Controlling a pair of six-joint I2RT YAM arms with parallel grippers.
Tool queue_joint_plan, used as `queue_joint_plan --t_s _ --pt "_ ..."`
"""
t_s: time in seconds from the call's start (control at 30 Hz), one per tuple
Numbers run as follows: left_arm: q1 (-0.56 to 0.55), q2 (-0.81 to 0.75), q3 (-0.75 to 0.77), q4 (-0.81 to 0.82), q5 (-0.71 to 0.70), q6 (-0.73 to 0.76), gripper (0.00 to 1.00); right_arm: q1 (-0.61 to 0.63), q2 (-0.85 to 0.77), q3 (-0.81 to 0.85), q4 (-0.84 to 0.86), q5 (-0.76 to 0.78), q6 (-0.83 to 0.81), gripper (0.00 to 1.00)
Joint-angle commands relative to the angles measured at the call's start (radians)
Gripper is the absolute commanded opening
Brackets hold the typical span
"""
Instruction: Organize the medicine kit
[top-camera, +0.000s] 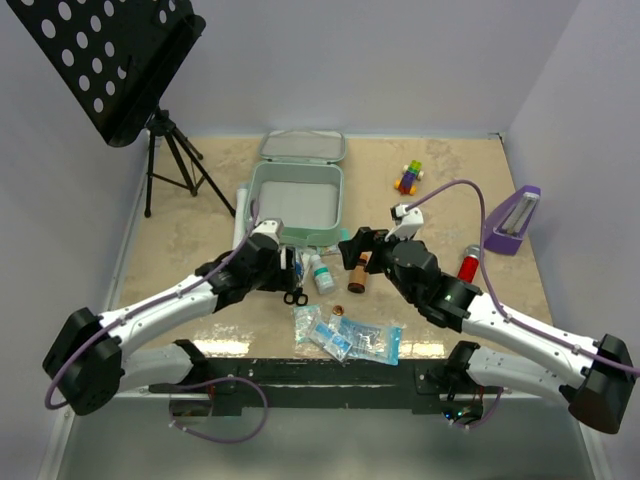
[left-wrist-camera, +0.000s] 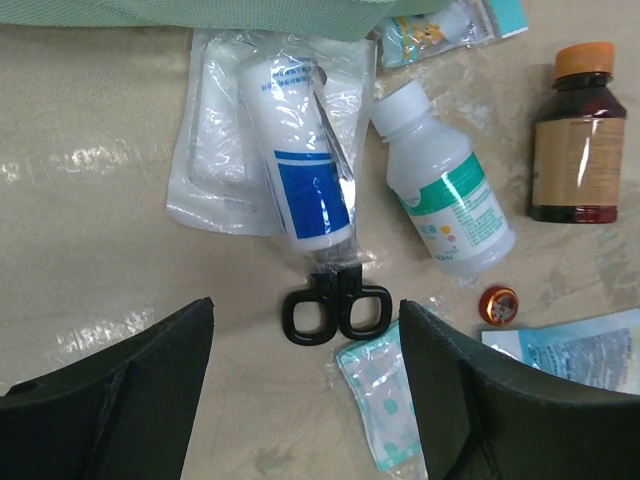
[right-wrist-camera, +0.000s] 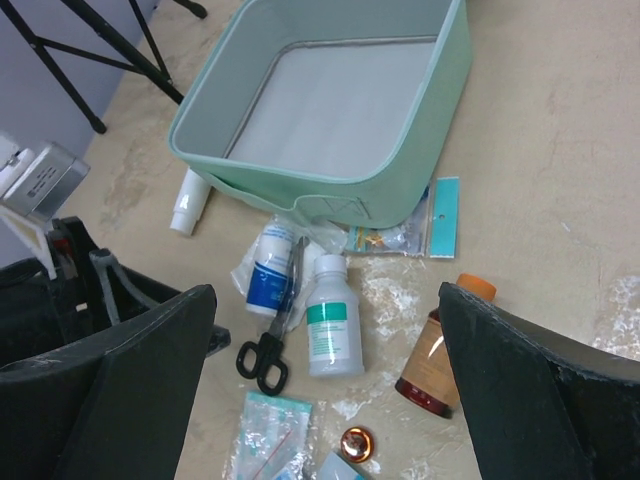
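The medicine kit (top-camera: 297, 195) is a mint-green case standing open, lid (top-camera: 303, 147) flat behind it; its inside looks empty in the right wrist view (right-wrist-camera: 380, 195). In front of it lie a white tube with a blue label on a clear packet (left-wrist-camera: 295, 150), black scissors (left-wrist-camera: 335, 305), a white bottle with a green label (left-wrist-camera: 445, 195), a brown bottle with an orange cap (left-wrist-camera: 578, 135) and a small red tin (left-wrist-camera: 498, 303). My left gripper (left-wrist-camera: 305, 320) is open and empty just above the scissors' handles. My right gripper (right-wrist-camera: 325, 295) is open and empty above the brown bottle.
Several clear teal packets (top-camera: 345, 335) lie near the front edge. A white tube (top-camera: 240, 215) lies left of the kit. A red tube (top-camera: 468, 265), a purple wedge (top-camera: 513, 220) and a small toy (top-camera: 408, 177) are at the right. A music stand (top-camera: 110, 60) stands at the back left.
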Motion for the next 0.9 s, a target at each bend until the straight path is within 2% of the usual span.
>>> queue_joint_plan --t_s 0.0,0.13,0.3,0.43,0.67,0.87 --pt "-0.008 0.078 0.086 0.043 -0.053 0.06 0.77 0.003 -0.034 -0.025 0.024 -0.004 0.017 0.98" --pt "-0.008 0.093 0.104 0.093 0.003 0.059 0.73 0.002 -0.039 -0.04 0.027 -0.005 0.014 0.98" --pt "-0.07 0.124 0.104 0.198 0.1 -0.027 0.75 0.002 -0.007 -0.048 0.016 -0.004 0.025 0.98" --pt "-0.118 0.171 0.109 0.258 0.093 -0.142 0.79 0.003 -0.007 -0.045 0.015 -0.004 0.046 0.98" --pt "-0.12 0.219 0.069 0.341 0.024 -0.333 0.8 0.003 -0.047 -0.043 -0.014 -0.004 0.057 0.98" --pt "-0.12 0.345 0.138 0.301 -0.006 -0.384 0.8 0.002 -0.086 -0.046 -0.048 -0.001 0.057 0.98"
